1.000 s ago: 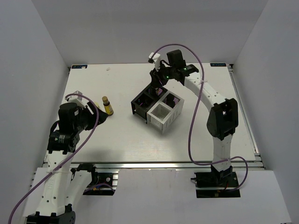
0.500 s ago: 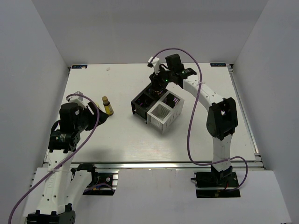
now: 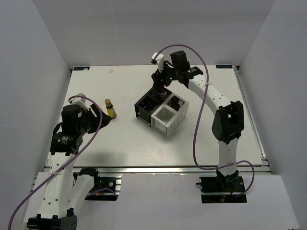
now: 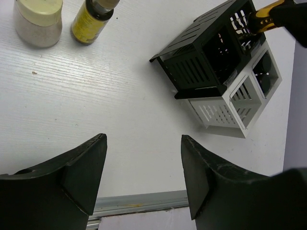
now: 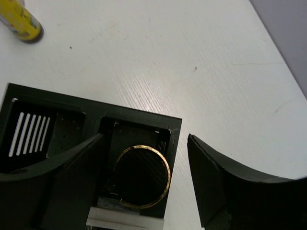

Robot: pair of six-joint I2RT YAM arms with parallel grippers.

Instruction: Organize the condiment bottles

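A dark-capped bottle with a gold rim (image 5: 143,175) stands in the far compartment of the black-and-white rack (image 5: 139,117). My right gripper (image 5: 144,139) hangs just above it, open, one finger on each side of the cap with gaps. From the left wrist view its yellow body (image 4: 263,13) sticks up out of the rack (image 4: 187,72). A yellow tan-capped bottle (image 3: 111,109) stands on the table left of the rack (image 3: 144,112), beside a pale cream bottle (image 4: 38,21). My left gripper (image 3: 98,117) is open and empty, near these two.
The rack's white half (image 3: 168,117) faces the table's front, and the near white compartment looks empty. The yellow bottle also shows at the top left of the right wrist view (image 5: 19,21). The table's front rail (image 4: 134,206) lies under my left gripper (image 4: 144,172).
My right gripper dipped toward the rack's far compartment, then came back up a little. The left arm has barely moved.
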